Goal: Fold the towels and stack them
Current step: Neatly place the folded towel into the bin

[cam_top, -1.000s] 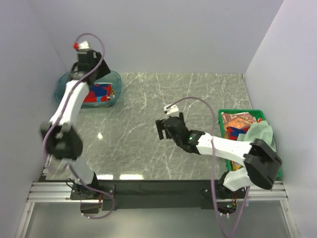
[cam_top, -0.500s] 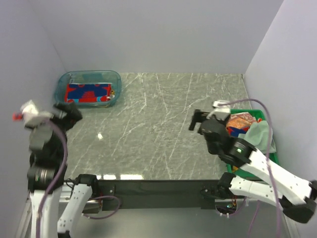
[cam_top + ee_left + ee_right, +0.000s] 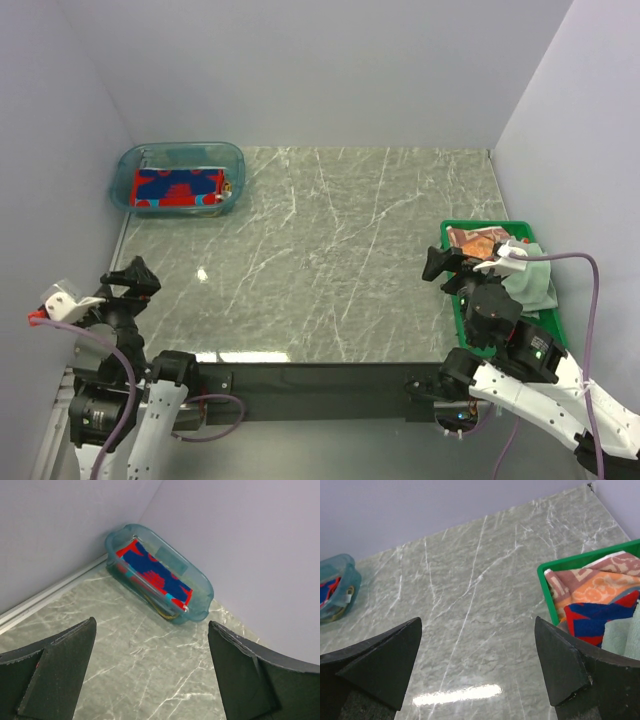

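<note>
Apparently one red and blue towel [image 3: 155, 572] already lies folded flat inside the teal tub [image 3: 125, 160] at the far left corner, while the other towels are waiting in the green crate [image 3: 560, 565] at the right edge of the table [image 3: 330, 250]: an orange-brown towel [image 3: 590, 582] at the back, a second red and blue towel [image 3: 592, 615] in front of it and partly under it, and a pale green towel [image 3: 535, 280] nearest to the arm bases. I judge that the step in hand is to fetch the next towel from the crate. To do it well, the right gripper [image 3: 437, 265] should come down on one loose edge of the topmost cloth only, pinch a single layer, and lift slowly so the neighbours do not come out with it. Then it should spread the cloth flat on the bare middle of the table, where both arms can reach the corners for a clean fold. The right gripper has its fingers wide apart and holds nothing; it hangs high by the crate's left edge and looks over the table. Its arm is bent low near its base. The left gripper [image 3: 133, 277] is also spread wide with nothing between the fingers. It is well apart from the tub, high at the near left edge, and it points toward the tub.
</note>
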Controlling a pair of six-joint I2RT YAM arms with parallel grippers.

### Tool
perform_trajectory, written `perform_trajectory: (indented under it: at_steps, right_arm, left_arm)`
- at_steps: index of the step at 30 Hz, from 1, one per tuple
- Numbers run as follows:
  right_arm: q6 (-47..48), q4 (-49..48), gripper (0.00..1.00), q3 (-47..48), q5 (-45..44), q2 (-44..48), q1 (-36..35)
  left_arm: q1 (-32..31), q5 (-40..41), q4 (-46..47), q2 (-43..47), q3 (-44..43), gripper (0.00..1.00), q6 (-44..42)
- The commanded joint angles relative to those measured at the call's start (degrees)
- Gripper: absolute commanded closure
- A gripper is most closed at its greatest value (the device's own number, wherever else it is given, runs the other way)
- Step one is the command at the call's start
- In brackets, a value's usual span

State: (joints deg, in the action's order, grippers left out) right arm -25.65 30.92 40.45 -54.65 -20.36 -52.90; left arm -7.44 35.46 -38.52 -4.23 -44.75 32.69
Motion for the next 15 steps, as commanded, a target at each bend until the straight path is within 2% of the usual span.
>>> perform_trajectory:
  at_steps: [1,4,15]
  right_arm:
    - [-1.8,0.5,0.00,-0.2,-2.7,-0.6,-0.2]
    - [-2.9,2.7,0.00,0.5,-3.8,-0.9,-0.1]
    - [-2.4,1.4,0.00,-0.5,-4.3,0.8,-0.1]
  left_arm:
    - [-0.6,3.4,1.7,3.2,0.8,0.00,1.9]
    - [-0.8,4.9,1.3,4.0,1.2,0.01,2.6]
    - [-1.9,5.2,1.3,2.6,1.6,0.01,2.7]
